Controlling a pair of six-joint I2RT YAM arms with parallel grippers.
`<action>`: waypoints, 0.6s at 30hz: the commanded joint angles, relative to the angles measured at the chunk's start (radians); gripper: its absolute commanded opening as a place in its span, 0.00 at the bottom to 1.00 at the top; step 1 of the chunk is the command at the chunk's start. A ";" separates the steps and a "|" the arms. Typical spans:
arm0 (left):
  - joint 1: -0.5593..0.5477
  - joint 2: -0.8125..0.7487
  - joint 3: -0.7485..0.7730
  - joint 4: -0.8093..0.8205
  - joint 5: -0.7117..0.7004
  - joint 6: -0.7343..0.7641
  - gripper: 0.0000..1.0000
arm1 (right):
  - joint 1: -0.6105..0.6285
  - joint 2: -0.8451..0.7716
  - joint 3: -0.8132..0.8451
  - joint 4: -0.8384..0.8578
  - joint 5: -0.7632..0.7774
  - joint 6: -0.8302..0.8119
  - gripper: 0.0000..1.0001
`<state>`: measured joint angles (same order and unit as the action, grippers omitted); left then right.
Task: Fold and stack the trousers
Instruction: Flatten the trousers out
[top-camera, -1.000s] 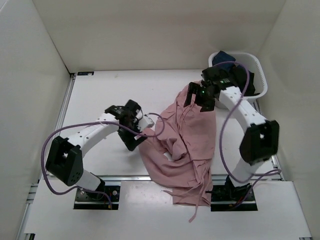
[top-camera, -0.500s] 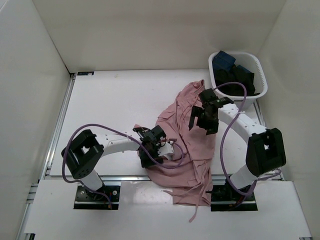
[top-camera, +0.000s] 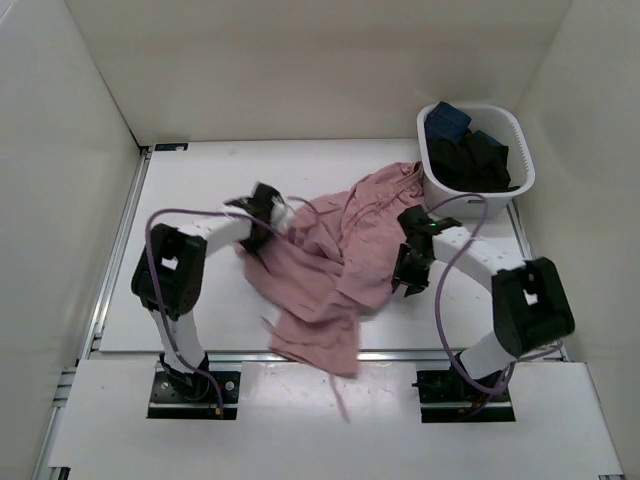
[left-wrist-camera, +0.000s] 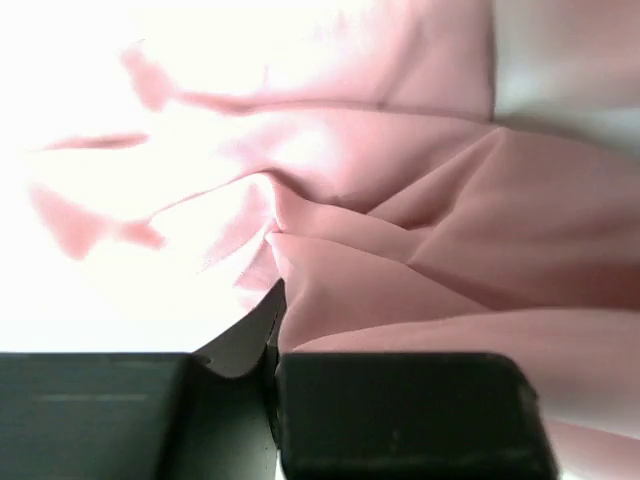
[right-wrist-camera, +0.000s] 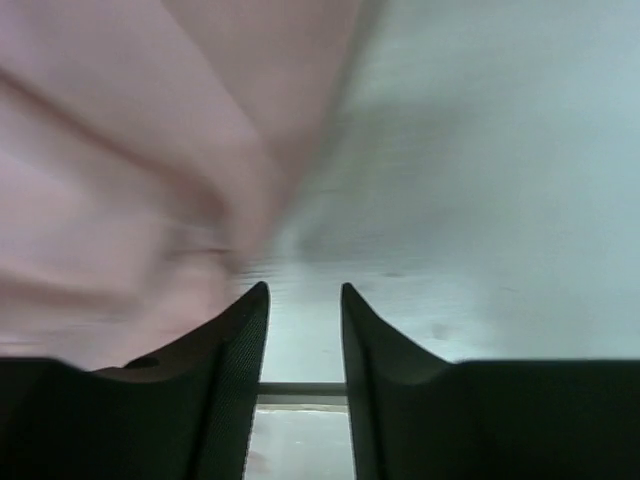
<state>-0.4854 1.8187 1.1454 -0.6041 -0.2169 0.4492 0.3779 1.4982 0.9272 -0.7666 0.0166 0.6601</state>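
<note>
The dusty-pink trousers (top-camera: 330, 260) lie crumpled across the middle of the table, one end hanging over the front edge. My left gripper (top-camera: 262, 222) sits at their left edge, shut on a fold of the pink fabric (left-wrist-camera: 400, 200); in the left wrist view the cloth is pinched between the dark jaws of the left gripper (left-wrist-camera: 272, 345). My right gripper (top-camera: 405, 275) rests low at the trousers' right edge. In its wrist view the right gripper (right-wrist-camera: 303, 295) shows a narrow empty gap over bare table (right-wrist-camera: 480, 150), with pink cloth (right-wrist-camera: 120, 150) just left of the left finger.
A white basket (top-camera: 520, 140) holding dark blue and black garments (top-camera: 470, 155) stands at the back right. White walls enclose the table on three sides. A metal rail runs along the front edge (top-camera: 240, 355).
My left gripper shut on the fabric and swung back and left, dragging the trousers with it. My right gripper came down toward the front right edge of the cloth and its jaws narrowed.
</note>
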 joint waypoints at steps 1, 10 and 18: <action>0.255 0.007 0.204 0.017 -0.151 0.074 0.14 | 0.152 0.092 0.082 0.122 -0.110 -0.010 0.39; 0.354 -0.093 0.240 -0.049 -0.098 0.135 0.88 | 0.282 0.226 0.450 0.020 -0.103 -0.125 0.45; 0.315 -0.285 -0.039 -0.140 0.073 0.178 0.90 | 0.000 0.171 0.484 -0.016 -0.089 -0.155 0.82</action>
<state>-0.1551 1.5738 1.1881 -0.6853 -0.2348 0.5987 0.4389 1.6730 1.3525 -0.7486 -0.0765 0.5465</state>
